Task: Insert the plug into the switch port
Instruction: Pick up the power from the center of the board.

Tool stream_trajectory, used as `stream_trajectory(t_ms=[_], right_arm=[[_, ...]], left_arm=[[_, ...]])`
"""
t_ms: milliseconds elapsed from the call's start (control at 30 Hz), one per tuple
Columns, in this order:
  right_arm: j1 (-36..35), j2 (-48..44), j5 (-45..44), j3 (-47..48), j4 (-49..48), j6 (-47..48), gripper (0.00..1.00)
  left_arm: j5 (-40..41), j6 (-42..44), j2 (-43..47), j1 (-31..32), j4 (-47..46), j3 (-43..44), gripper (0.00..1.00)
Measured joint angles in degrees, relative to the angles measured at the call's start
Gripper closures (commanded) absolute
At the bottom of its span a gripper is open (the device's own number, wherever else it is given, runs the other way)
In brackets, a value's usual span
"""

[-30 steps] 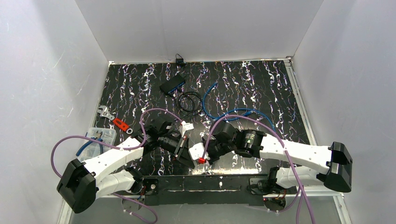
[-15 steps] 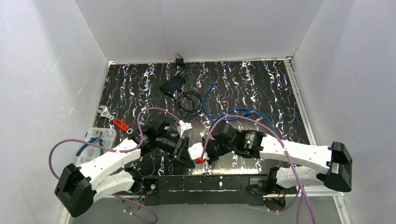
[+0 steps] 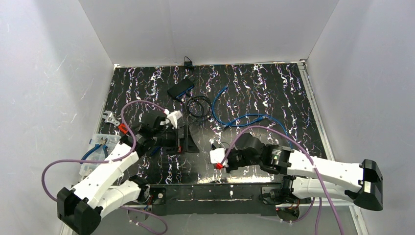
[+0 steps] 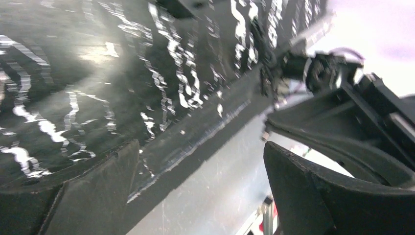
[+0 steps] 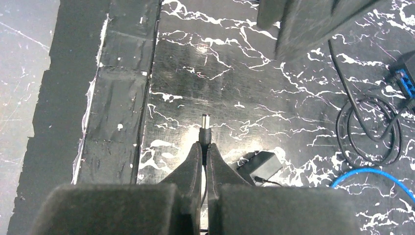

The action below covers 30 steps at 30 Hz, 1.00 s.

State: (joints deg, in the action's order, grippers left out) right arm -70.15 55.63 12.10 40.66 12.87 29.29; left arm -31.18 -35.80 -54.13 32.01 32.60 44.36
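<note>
Right gripper (image 5: 203,148) pinches the plug (image 5: 205,127); left gripper (image 4: 198,152) gapes.
The plug's metal tip pokes just past the tightly closed right jaws, over the black marbled table (image 5: 220,68). The switch (image 3: 180,89) lies well ahead and to their right, beyond a coiled black cord (image 5: 368,122). The left jaws stand wide apart, seemingly holding nothing, though that view is blurred.

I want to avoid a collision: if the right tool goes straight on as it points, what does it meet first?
Probably nothing: ahead of the right tool and its barrel plug lies only marbled tabletop. The left tool sits right of that line; depth is unclear.
</note>
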Motion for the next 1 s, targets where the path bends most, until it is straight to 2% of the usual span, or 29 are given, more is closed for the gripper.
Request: stream_trajectory(t_ms=[233,467,767,1000], right_arm=[[0.0,-2.16,-1.95,-2.27,-2.71,-3.87,0.99],[0.0,-2.76,-1.91,-2.95,-4.49,-5.52,0.99],[0.0,-4.44,-0.74,-3.07,-5.69,-6.78,0.99],[0.0,-6.72,0.6,-3.84,-7.01,-7.44,0.99]], left_arm=[[8.35,1.55,-5.48,-11.17,4.5,1.57,0.02],[15.63,2.68,-11.05,-17.47,5.66,5.03,0.02],[19.35,3.16,-20.9,-28.75,5.14,11.05,0.02],[24.19,3.25,-29.95,-33.26,5.43,16.38,0.02]])
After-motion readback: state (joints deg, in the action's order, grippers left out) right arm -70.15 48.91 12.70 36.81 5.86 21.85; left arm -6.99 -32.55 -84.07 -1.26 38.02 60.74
